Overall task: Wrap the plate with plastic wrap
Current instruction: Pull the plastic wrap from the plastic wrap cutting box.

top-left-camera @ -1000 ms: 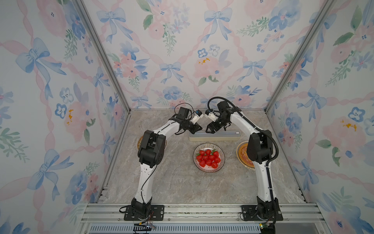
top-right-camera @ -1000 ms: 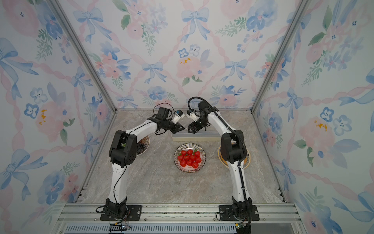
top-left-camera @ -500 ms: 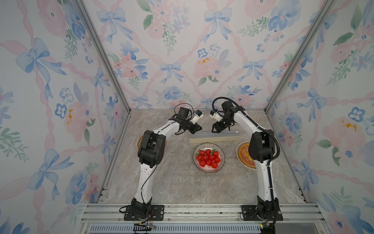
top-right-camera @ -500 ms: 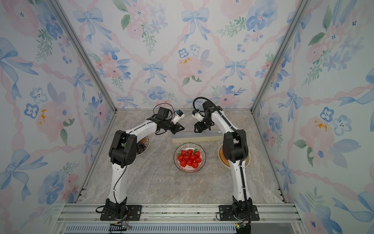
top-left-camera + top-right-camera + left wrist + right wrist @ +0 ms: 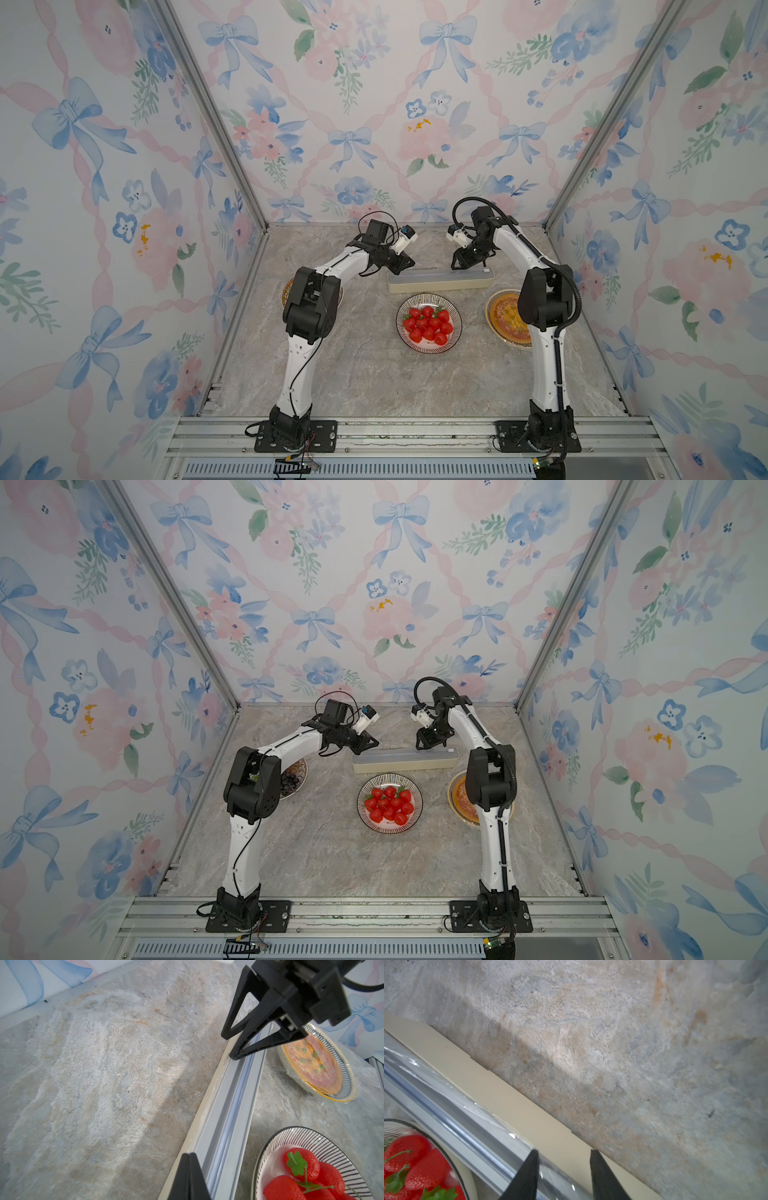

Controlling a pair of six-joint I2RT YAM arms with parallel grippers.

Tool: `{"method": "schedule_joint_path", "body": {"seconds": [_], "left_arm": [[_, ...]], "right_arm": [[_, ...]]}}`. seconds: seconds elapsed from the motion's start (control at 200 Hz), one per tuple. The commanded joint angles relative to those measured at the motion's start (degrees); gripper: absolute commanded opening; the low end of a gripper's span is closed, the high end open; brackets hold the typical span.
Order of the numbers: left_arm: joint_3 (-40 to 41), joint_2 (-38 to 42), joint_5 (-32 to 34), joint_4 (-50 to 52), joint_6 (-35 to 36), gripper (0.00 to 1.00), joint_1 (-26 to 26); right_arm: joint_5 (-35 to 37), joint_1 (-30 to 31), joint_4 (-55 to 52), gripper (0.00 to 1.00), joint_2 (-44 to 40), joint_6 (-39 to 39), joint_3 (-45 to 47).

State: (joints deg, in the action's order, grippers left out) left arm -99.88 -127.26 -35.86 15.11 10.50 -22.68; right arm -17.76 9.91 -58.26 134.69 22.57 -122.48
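Holding strawberries (image 5: 428, 324), the plate (image 5: 457, 328) sits beside the box (image 5: 440, 280) of plastic wrap (image 5: 446, 1101); left fingers (image 5: 189, 1178) clenched, right fingers (image 5: 527, 1178) parted.

Legible markings: none. No text, label, brand, number or sign can be read on the cream box (image 5: 436, 286) or elsewhere in any view.

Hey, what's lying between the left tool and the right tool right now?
The long cream plastic wrap box runs between the left tool and the right tool, its translucent top bare along that stretch. The left wrist view shows it clearest.
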Motion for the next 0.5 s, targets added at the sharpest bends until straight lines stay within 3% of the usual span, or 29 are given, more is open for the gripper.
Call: {"method": "schedule_joint_path", "body": {"seconds": [0.0, 0.045, 0.185, 0.495], "left_arm": [[0.01, 2.98, -0.03, 0.10, 1.01, 0.00, 0.35], [0.01, 2.92, 0.00, 0.06, 1.04, 0.00, 0.36], [0.02, 3.25, 0.10, 0.06, 1.01, 0.00, 0.35], [0.00, 5.79, -0.43, 0.07, 1.41, 0.00, 0.48]], "right_arm": [[2.02, -0.73, -2.88, 0.36, 1.48, 1.28, 0.03], [0.33, -0.56, -3.62, 0.31, 1.45, 1.75, 0.04], [-3.23, -0.09, -5.41, 0.00, 0.89, 3.00, -0.39], [-3.41, 0.62, -3.92, 0.00, -6.70, 3.68, 0.14]]}}
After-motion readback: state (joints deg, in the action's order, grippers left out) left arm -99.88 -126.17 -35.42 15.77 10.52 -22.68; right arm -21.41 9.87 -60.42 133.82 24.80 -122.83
